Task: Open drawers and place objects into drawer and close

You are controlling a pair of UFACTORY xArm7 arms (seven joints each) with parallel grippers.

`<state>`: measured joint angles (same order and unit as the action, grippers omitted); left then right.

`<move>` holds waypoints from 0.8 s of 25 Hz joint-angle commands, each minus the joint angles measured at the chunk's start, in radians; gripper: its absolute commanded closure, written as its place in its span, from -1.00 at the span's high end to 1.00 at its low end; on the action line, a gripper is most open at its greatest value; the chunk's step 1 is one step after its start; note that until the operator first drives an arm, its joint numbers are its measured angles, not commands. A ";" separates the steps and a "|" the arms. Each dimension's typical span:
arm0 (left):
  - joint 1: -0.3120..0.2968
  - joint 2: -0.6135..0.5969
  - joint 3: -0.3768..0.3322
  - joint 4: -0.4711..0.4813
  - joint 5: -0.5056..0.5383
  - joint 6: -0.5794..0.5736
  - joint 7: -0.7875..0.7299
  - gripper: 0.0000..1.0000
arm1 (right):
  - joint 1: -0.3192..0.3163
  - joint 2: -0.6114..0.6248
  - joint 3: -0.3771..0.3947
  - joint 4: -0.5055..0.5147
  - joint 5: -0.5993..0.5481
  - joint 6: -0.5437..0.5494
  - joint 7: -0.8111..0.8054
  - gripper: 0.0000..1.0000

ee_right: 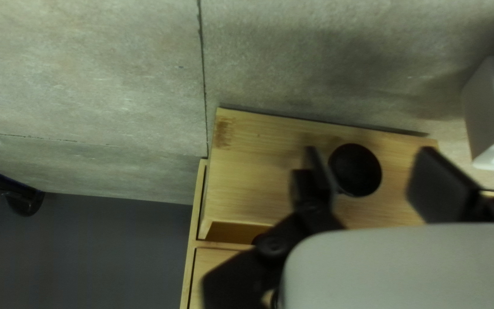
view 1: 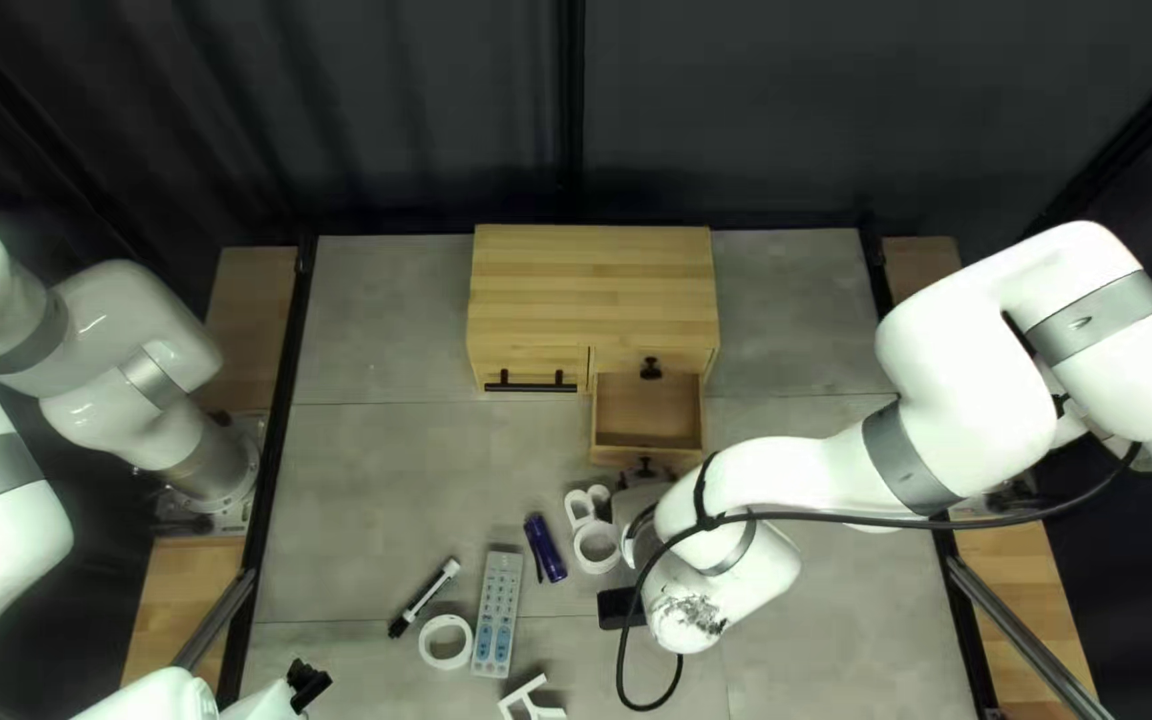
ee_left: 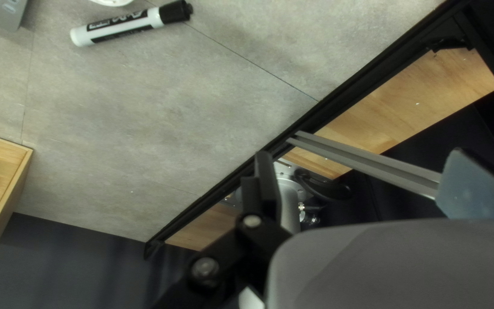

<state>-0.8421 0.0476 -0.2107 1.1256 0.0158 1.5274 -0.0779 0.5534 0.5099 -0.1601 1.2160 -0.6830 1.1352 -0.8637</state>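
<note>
In the top left view, the wooden drawer [view 1: 650, 415] stands pulled out from the cabinet [view 1: 590, 287], a little right of the frame's centre. The right gripper [ee_right: 371, 154] is open, with the round knob [ee_right: 354, 170] between its fingers. The left gripper [ee_left: 367, 180] is wide open and holds nothing. The drawer is probably light and stiff, and the knob may be slippery, so I would grasp it at both sides. The marker [view 1: 426, 596], at lower left of centre, should be taken across its rigid barrel.

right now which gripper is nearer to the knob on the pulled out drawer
Right. The right gripper is at the knob, open fingers either side of it; the left gripper is well away, out past the marker.
</note>
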 commanded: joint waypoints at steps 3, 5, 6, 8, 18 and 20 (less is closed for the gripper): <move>0.000 0.000 0.000 0.000 0.000 0.000 0.000 1.00 | 0.005 -0.028 0.021 0.101 0.061 0.108 -0.089 1.00; 0.000 0.000 0.000 0.000 0.000 0.000 0.000 1.00 | 0.003 -0.030 0.026 0.139 0.083 0.146 -0.117 1.00; 0.000 0.000 0.000 0.000 0.000 0.000 0.000 1.00 | 0.003 -0.031 0.030 0.176 0.102 0.180 -0.141 1.00; 0.000 0.000 0.000 0.000 0.000 0.000 0.000 1.00 | -0.002 -0.037 0.034 0.220 0.130 0.218 -0.168 1.00; 0.000 0.000 0.000 0.000 0.000 0.000 0.000 1.00 | -0.084 0.010 0.063 0.349 0.294 0.168 -0.265 1.00; 0.000 0.000 0.000 0.000 0.000 0.000 0.000 1.00 | -0.104 0.027 0.073 0.356 0.320 0.129 -0.286 1.00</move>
<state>-0.8421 0.0476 -0.2106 1.1256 0.0158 1.5274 -0.0779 0.4763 0.5114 -0.1008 1.5546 -0.3975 1.3072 -1.1200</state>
